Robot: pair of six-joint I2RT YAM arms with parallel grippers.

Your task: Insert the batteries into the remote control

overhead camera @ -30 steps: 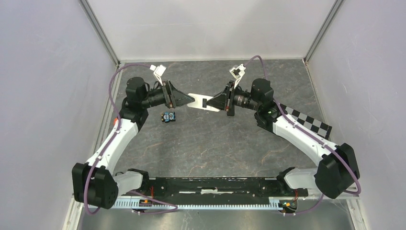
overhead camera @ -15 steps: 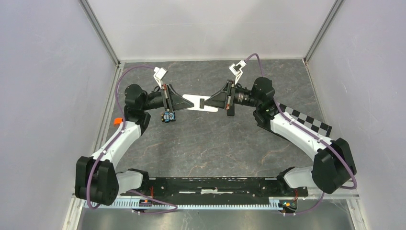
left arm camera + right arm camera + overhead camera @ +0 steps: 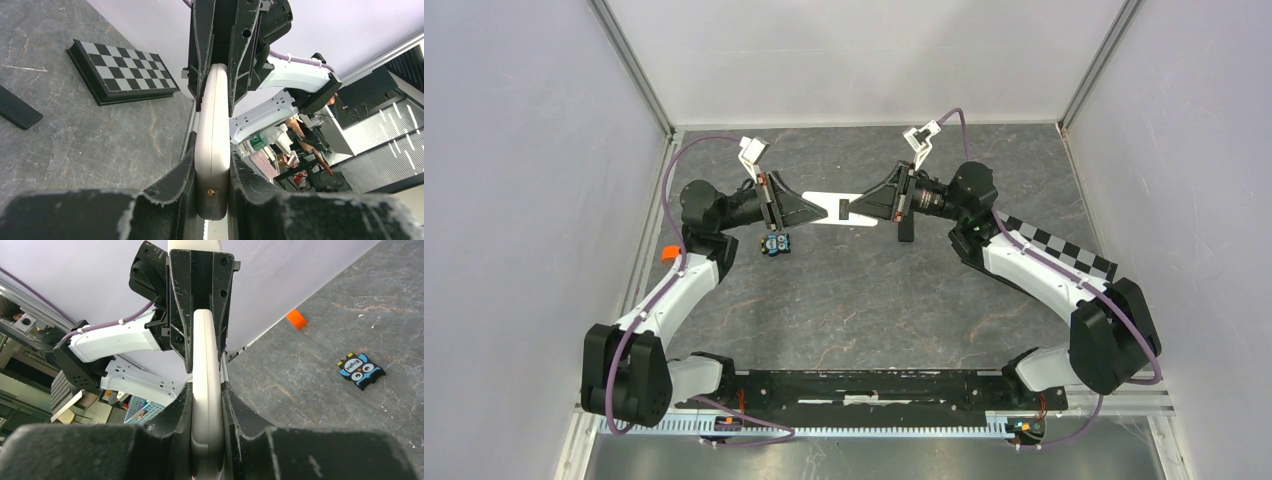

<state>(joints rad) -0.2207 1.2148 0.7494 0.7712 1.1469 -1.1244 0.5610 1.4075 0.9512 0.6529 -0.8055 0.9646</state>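
Grey table (image 3: pixel 864 300), remote (image 3: pixel 212 130) held between both grippers

The right pincer (image 3: pixel 206 390) clamps a white remote (image 3: pixel 207 420) edge-on; the left pincer (image 3: pixel 202 347) grips its far end.

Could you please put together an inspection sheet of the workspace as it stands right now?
Surface: dark, stone-patterned table.
Job's things: white remote, held edge-on between the two arms, one at each end. Batteries: nothing seen.
Clutter: checkered board; black bar lying flat; small owl-printed pack; orange tag near the table's left edge.
Grippers: left gripper and right gripper are both shut on the remote.
Cables: a purple left cable and a purple right cable loop above the wrists, away from the remote.
Surroundings: pale walls on three sides.
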